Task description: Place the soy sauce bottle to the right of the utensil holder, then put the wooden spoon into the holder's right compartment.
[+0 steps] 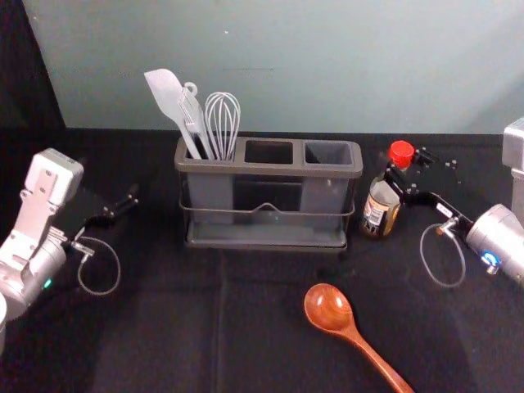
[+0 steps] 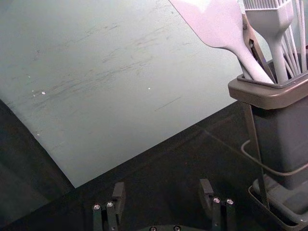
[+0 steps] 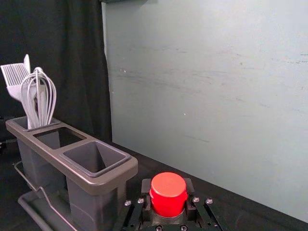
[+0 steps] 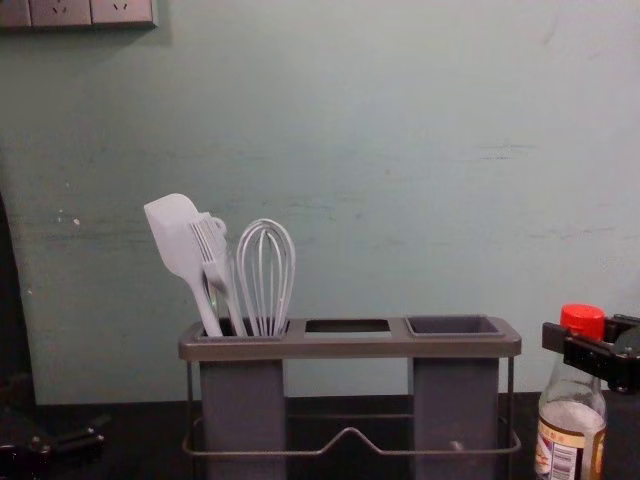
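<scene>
Clock read from the head view, holder at centre, 12 toward the wall. Holder (image 1: 270, 169): upright, three compartments in a row. The 9 o'clock compartment has a spatula (image 1: 166, 94), a brush (image 1: 192, 119) and a whisk (image 1: 223, 119), heads up. Middle and 3 o'clock compartments are both empty. Wire rail across the front, tray beneath.

Bottle (image 1: 382, 205) just beside the holder at 3 o'clock, apart from it; red cap (image 1: 401, 152) on, printed label round the body. Cannot tell whether its base bears on the table. Spoon (image 1: 329, 308), wooden, lies at 5 o'clock, outside the holder: bowl nearest the holder, handle running off toward 5.

Black cloth (image 1: 155, 327) over the table, lightly creased. Pale green-grey wall (image 1: 327, 65) behind at 12, scuffed; dark curtain (image 1: 33, 74) at 10. Wall sockets (image 4: 90, 12) high at 11 in the chest view.

Right gripper (image 1: 405, 170) reaches in from 3, level, grasping the bottle round the neck under the cap. Left gripper (image 1: 131, 198) parked at 9, near the holder, released, fingers wide apart.
</scene>
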Motion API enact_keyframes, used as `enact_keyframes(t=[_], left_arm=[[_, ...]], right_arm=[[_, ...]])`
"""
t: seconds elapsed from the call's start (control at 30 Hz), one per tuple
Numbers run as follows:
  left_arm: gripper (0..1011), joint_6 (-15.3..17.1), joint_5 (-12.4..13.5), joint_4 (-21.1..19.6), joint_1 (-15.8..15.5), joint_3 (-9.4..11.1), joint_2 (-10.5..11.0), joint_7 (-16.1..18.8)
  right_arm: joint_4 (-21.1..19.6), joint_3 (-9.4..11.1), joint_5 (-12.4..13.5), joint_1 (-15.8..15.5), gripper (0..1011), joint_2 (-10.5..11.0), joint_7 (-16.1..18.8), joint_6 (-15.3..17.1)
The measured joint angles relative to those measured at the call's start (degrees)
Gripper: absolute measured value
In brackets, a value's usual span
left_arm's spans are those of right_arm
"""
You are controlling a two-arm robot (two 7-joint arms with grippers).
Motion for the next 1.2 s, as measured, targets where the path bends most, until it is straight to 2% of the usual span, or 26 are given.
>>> enact_keyframes(t=[0.37, 0.6, 0.7, 1.03, 1.2], left_arm=[[1005, 0.0, 0.01, 0.0, 0.0, 0.0, 0.0, 0.0], [1005, 0.0, 0.0, 0.0, 0.0, 0.0, 0.0, 0.0], [1005, 0.0, 0.01, 0.0, 0.0, 0.0, 0.0, 0.0], [1005, 0.0, 0.01, 0.0, 0.0, 0.0, 0.0, 0.0], [1005, 0.0, 0.0, 0.0, 0.0, 0.0, 0.0, 0.0]], right_arm=[[-0.08, -0.01, -0.05, -0.05, 383, 0.04, -0.08, 0.04], [-0.07, -0.02, -0.12, -0.09, 565, 0.06, -0.13, 0.17], [-0.07, -0.02, -0.11, -0.09, 695, 0.06, -0.14, 0.16], [-0.11, -0.01, -0.08, -0.07, 976, 0.06, -0.17, 0.11], [-0.12, -0.01, -0.07, -0.07, 1003, 0.06, -0.17, 0.09]])
